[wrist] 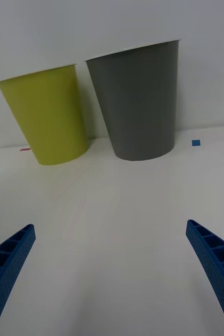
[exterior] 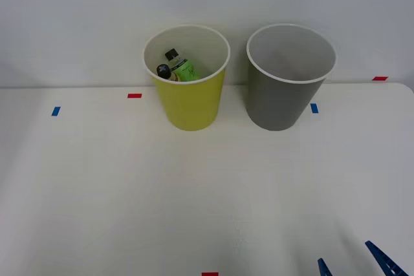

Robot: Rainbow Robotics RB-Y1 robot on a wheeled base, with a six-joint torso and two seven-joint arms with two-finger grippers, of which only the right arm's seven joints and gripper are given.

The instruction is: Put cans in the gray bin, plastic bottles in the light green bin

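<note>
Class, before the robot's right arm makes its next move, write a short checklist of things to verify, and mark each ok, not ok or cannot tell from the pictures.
1. Plastic bottles inside the light green bin: ok.
2. Both bins upright, the gray bin beside the green one, apart: ok.
3. Right gripper open, holding nothing: ok.
4. Cans in the gray bin: cannot tell; its visible inside looks bare, the bottom is hidden.
5. Table has no item left to sort: ok in the front view.

A lab test bench: bare white table (exterior: 129,185) with coloured tape markers (exterior: 134,95), blank wall (exterior: 77,17).
</note>
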